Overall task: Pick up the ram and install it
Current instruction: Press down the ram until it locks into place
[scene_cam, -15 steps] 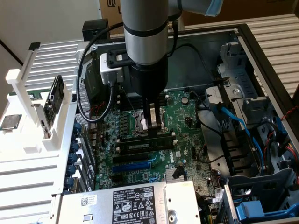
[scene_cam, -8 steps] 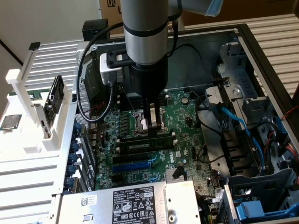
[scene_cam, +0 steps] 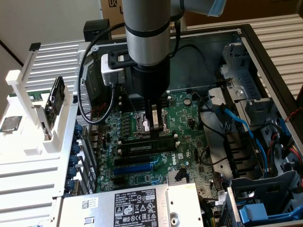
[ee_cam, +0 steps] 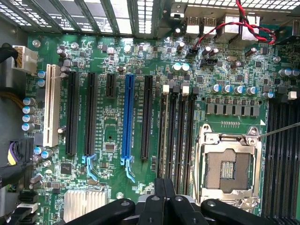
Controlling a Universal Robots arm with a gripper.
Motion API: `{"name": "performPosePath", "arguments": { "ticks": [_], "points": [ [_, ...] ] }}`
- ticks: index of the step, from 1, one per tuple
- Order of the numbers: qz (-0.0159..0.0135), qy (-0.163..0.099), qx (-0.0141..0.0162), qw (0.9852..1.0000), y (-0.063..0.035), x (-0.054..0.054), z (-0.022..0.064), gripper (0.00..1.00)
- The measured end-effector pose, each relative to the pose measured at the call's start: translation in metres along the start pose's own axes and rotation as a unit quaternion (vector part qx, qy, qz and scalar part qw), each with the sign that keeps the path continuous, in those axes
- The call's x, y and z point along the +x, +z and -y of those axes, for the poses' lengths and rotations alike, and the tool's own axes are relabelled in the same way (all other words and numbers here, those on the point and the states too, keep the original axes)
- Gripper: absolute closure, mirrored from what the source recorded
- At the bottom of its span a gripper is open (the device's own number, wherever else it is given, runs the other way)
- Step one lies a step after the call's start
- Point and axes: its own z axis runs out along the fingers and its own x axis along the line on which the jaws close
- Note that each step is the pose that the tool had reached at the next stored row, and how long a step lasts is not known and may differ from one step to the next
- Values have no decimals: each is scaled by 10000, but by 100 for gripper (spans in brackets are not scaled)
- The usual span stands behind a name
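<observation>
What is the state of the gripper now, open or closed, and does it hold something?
Gripper: closed, low over the motherboard beside the CPU socket; whether it holds anything cannot be told.

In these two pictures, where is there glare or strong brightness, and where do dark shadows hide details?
Exterior view: the motherboard is evenly lit, while the metal of the CPU socket by the gripper shines brightly; the white stand on the exterior view's left is very bright. Wrist view: daylight through the case's grille washes out, and the silver heatsink glares slightly.
</observation>
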Motion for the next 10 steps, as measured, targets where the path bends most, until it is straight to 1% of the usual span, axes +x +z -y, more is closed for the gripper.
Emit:
{"name": "performPosePath", "arguments": {
  "ticks": [10],
  "points": [
    [-1, 0, -1, 10000, -1, -4, -1, 90]
  ]
}}
